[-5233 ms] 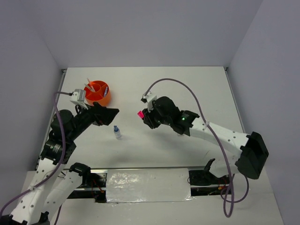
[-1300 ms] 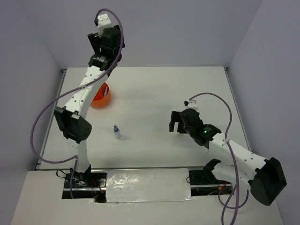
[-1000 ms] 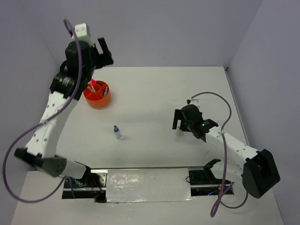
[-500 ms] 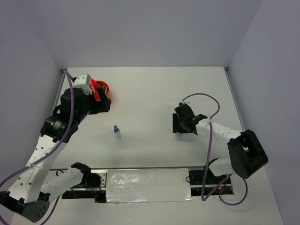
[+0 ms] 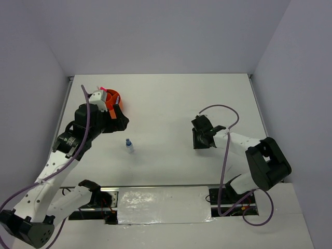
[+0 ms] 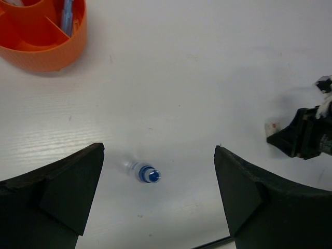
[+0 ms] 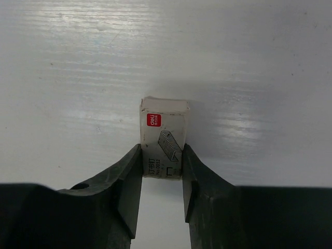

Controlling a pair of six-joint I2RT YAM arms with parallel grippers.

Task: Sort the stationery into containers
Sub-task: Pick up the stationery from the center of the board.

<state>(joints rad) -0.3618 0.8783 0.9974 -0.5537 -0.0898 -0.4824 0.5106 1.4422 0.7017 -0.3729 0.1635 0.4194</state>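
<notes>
In the top view, the white table (image 5: 166, 104) is seen with the round orange organiser (image 5: 115, 98) at its far left, largely covered by the left arm (image 5: 78, 124), whose wrist is held over it. A pink cap (image 5: 102, 89) sticks up at the organiser's far rim. The clear bottle (image 5: 129, 146) with its blue cap is found alone on the table, near the organiser on its near side. It is well apart from the right arm (image 5: 233, 141), whose end is lowered to the table right of centre; what lies between its jaws is hidden there. In the left wrist view, the left arm's jaws are shown spread wide and empty, one finger (image 6: 57, 192) at each lower corner. The bottle (image 6: 144, 173) is seen on the table between and beyond them, touched by neither, its cap turned toward the camera. The organiser (image 6: 46, 52) is cut off at the upper left corner, with a blue item (image 6: 67, 13) standing in one ring compartment, and the right arm (image 6: 303, 137) is caught at the right edge. In the right wrist view, a small white box (image 7: 162, 129), printed with a red logo and a drawing of staples, is seen lying on the table. The right arm's jaws appear to be closed on its two sides, a finger (image 7: 127, 187) pressed against each.
</notes>
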